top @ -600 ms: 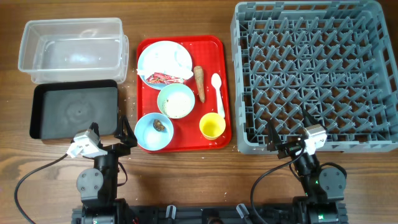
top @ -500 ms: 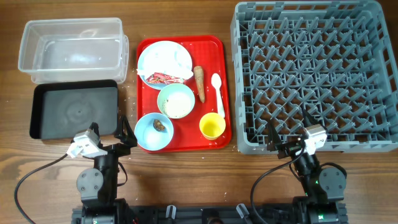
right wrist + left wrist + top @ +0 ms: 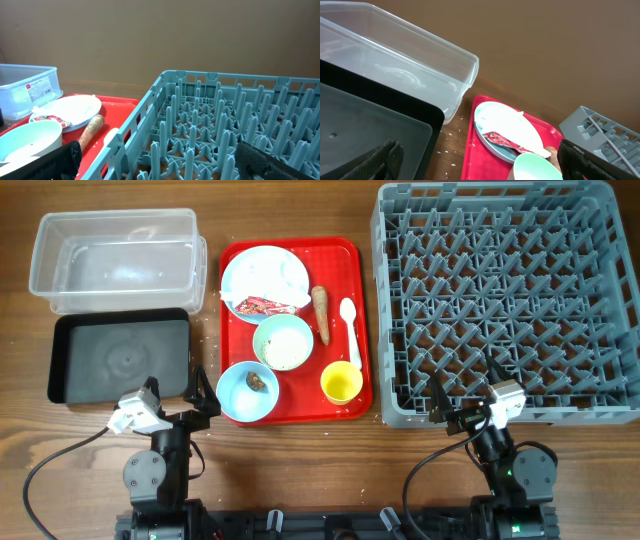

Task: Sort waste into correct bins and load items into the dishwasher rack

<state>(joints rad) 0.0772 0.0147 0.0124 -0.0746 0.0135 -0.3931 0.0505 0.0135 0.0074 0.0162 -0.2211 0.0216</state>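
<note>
On the red serving tray [image 3: 345, 255] lie a pale-blue plate [image 3: 250, 270] with a white tissue scrap [image 3: 285, 275] and the red-and-white wrapper [image 3: 262, 305], a brown stick [image 3: 320, 313], a white spoon [image 3: 348, 323], a bowl of rice [image 3: 283, 342], a bowl [image 3: 235, 400] holding a brown lump [image 3: 256, 381], and a yellow cup [image 3: 341, 383]. The clear tub [image 3: 115, 260] and black tray [image 3: 120, 360] sit at the left and the grey rack [image 3: 500, 300] at the right. My left gripper [image 3: 200, 394] is open and empty, just left of the lump bowl. My right gripper [image 3: 465, 395] is open and empty at the rack's front wall.
Loose rice grains [image 3: 452, 155] lie on the wood between the black tray [image 3: 370, 130] and the red tray [image 3: 475, 165]. The right wrist view shows the rack's pegs [image 3: 225, 125], the stick [image 3: 90, 131] and the spoon [image 3: 111, 136] beside the rack wall.
</note>
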